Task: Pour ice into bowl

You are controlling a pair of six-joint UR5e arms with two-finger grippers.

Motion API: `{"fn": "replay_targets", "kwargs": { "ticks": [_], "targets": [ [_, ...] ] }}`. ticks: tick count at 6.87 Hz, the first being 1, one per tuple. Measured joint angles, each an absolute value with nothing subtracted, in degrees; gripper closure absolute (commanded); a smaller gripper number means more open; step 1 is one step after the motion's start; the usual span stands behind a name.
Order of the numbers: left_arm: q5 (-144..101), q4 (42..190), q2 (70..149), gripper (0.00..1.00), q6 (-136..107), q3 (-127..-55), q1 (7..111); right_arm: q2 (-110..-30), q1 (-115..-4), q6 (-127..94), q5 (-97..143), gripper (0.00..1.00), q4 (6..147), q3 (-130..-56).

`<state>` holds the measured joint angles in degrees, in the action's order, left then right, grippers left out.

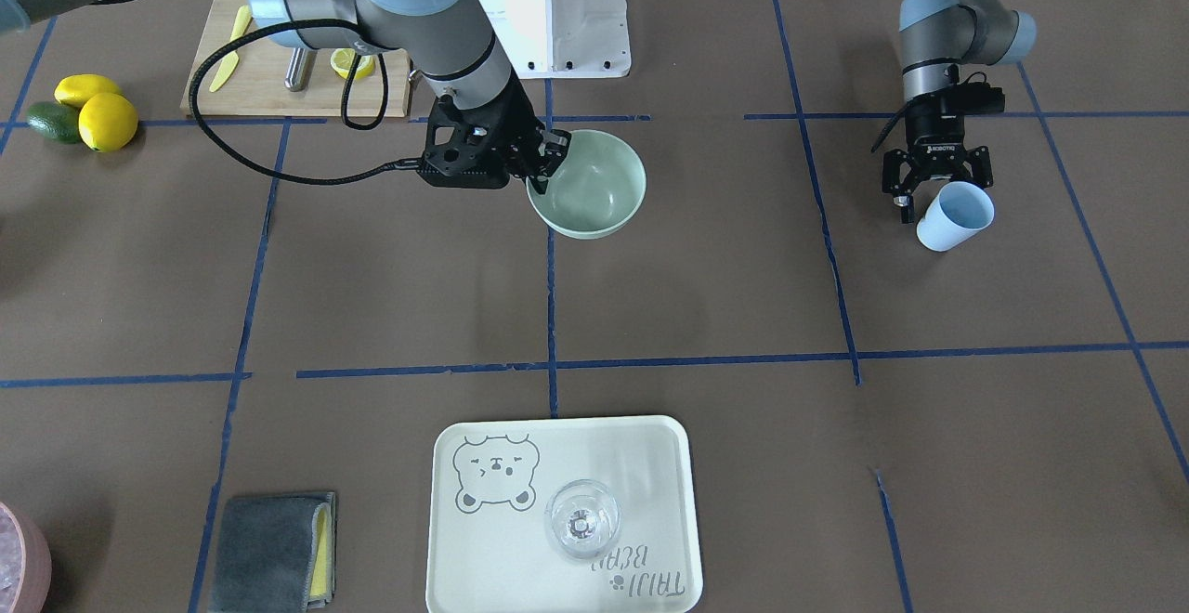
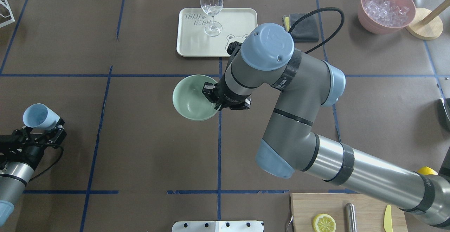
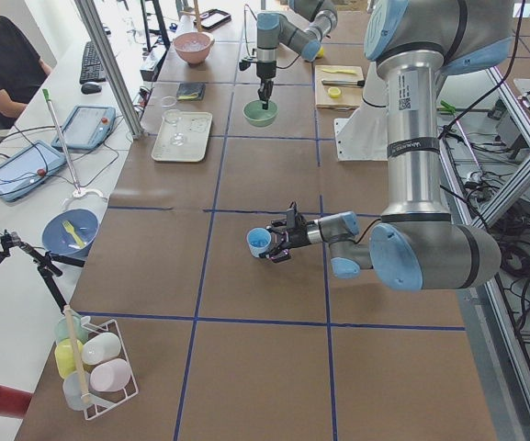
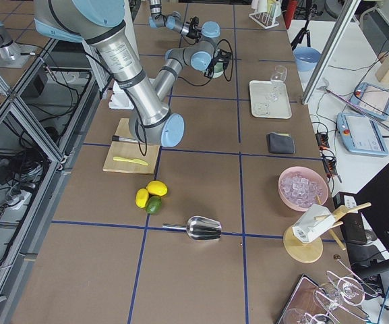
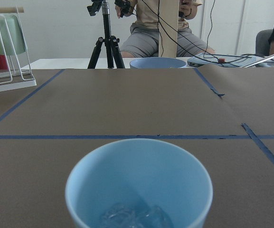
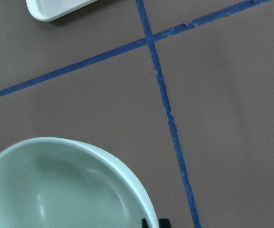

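The light blue cup (image 1: 955, 215) is tilted in my left gripper (image 1: 940, 193), which is open around it at the table's left side. The cup also shows in the overhead view (image 2: 38, 116). A few clear ice cubes (image 5: 132, 216) lie at the cup's bottom in the left wrist view. The pale mint-green bowl (image 2: 191, 97) is at the table's middle. My right gripper (image 2: 211, 95) is shut on the bowl's rim on its right side. The bowl (image 6: 65, 185) fills the lower left of the right wrist view and looks empty.
A cream tray (image 2: 242, 21) with a wine glass (image 2: 211, 8) lies beyond the bowl. A grey cloth (image 2: 304, 23) and a pink container of ice (image 2: 386, 8) are at the far right. A cutting board (image 2: 351, 212) with a lemon half is near the robot's base.
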<state>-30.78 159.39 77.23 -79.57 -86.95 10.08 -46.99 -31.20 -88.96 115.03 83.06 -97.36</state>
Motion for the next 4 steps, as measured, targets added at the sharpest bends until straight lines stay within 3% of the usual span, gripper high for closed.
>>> {"fn": "replay_targets", "kwargs": {
  "ticks": [1,2,3,4],
  "targets": [
    [-30.87,159.37,77.35,0.0,-79.45,-86.24,11.05,-45.65,-29.9,-89.83,113.79,1.0,83.04,-96.11],
    [-31.03,159.33,77.57,0.06,-79.37,-85.47,12.01,-44.66,-28.77,-90.2,112.61,1.0,83.0,-94.93],
    [-31.21,159.27,77.89,0.81,-79.31,-85.12,12.6,-44.08,-27.95,-90.36,111.8,1.0,82.98,-94.12],
    [-31.31,159.23,78.37,1.0,-79.27,-84.93,12.86,-43.83,-27.3,-90.41,111.06,1.0,82.93,-93.67]
  ]
}}
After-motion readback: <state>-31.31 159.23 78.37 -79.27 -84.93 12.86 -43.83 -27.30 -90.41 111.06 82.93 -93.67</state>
